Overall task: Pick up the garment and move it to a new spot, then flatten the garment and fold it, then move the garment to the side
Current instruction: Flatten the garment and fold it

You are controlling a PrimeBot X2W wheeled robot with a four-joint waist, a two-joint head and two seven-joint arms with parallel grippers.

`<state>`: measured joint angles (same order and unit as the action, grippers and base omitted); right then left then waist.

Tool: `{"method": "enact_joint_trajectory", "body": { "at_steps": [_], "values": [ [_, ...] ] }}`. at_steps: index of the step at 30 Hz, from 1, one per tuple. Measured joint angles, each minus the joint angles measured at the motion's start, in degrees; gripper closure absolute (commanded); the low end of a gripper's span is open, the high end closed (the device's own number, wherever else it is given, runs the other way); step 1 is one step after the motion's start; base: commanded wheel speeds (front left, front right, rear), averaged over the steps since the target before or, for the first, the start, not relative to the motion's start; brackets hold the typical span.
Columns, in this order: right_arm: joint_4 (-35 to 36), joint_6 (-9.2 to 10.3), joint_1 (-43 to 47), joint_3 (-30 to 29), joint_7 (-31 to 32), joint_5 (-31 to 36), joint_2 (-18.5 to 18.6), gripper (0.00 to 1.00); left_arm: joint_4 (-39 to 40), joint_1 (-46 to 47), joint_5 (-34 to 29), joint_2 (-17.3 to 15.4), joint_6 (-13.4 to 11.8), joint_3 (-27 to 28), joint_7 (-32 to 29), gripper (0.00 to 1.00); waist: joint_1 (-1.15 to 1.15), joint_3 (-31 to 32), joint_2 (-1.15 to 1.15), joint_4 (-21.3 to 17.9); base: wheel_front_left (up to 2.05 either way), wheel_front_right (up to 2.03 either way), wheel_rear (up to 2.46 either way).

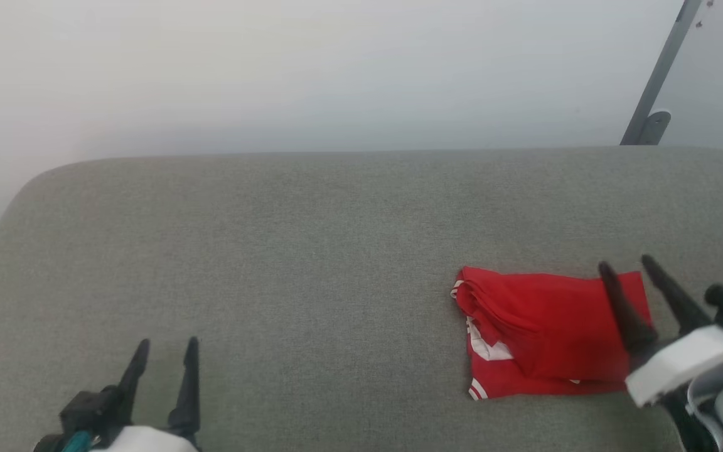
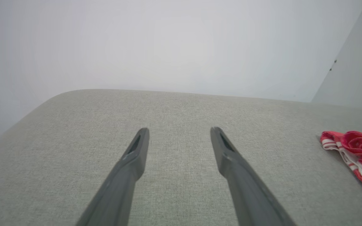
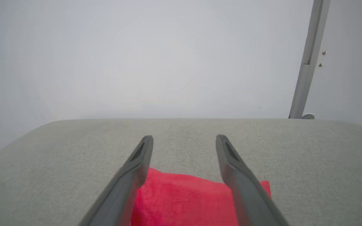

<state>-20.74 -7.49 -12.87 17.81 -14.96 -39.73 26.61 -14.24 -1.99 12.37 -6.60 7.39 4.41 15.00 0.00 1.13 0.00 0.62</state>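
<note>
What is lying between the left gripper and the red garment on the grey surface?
Nothing. In the head view, the grey surface between the left gripper and the garment is bare; the left wrist view shows the same.

Garment [image 1: 543, 333] lower-right corner hidden behind right pincer [image 1: 625, 262]; cropped in both wrist views.

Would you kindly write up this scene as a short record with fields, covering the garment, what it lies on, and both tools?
garment: red with white trim, folded compactly, lying flat
support: grey padded surface, garment on its right part
left tool: open, above bare fabric, apart from the garment
right tool: open, holding nothing, fingers over the garment's right edge; not touching it
background: pale wall, slanted metal pole at far right
</note>
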Motion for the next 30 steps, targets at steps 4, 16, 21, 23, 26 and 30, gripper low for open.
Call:
{"method": "enact_joint_trajectory", "body": {
  "at_steps": [4,16,21,23,26,30],
  "values": [
    [3.0,-0.01,3.1,-2.4,0.0,1.4,-0.9,0.00,1.8,-1.9,-1.0,0.4,0.0,0.5,0.0,0.00,0.00,0.0,0.00,-0.1,0.00,0.00,0.00],
    [12.7,0.00,15.3,-12.4,-0.1,4.2,-2.0,0.00,9.8,-10.3,-2.1,2.4,0.0,2.9,0.0,0.00,0.00,0.1,0.00,0.9,0.00,0.00,0.00],
    [14.7,0.00,17.8,-14.5,-0.1,4.6,-3.4,0.00,11.3,-11.7,-2.7,3.0,0.0,2.6,0.0,0.00,0.00,0.0,0.00,1.3,0.00,0.00,0.00],
    [14.9,0.00,18.3,-14.5,-0.1,4.6,-3.9,0.00,11.5,-11.7,-2.9,3.1,0.0,2.1,0.0,0.00,0.00,0.1,0.00,1.4,0.00,0.00,0.00],
    [15.2,-0.01,18.5,-14.5,-0.1,4.6,-4.2,0.00,11.6,-11.6,-2.9,3.1,0.0,2.0,0.0,0.00,0.00,0.2,0.00,1.5,0.00,0.00,0.00],
    [15.2,-0.01,18.5,-14.4,-0.1,4.6,-4.2,0.00,11.7,-11.5,-2.9,3.2,0.0,1.9,0.0,0.00,0.00,0.4,0.00,1.4,0.00,0.00,0.00]
  ]
}}
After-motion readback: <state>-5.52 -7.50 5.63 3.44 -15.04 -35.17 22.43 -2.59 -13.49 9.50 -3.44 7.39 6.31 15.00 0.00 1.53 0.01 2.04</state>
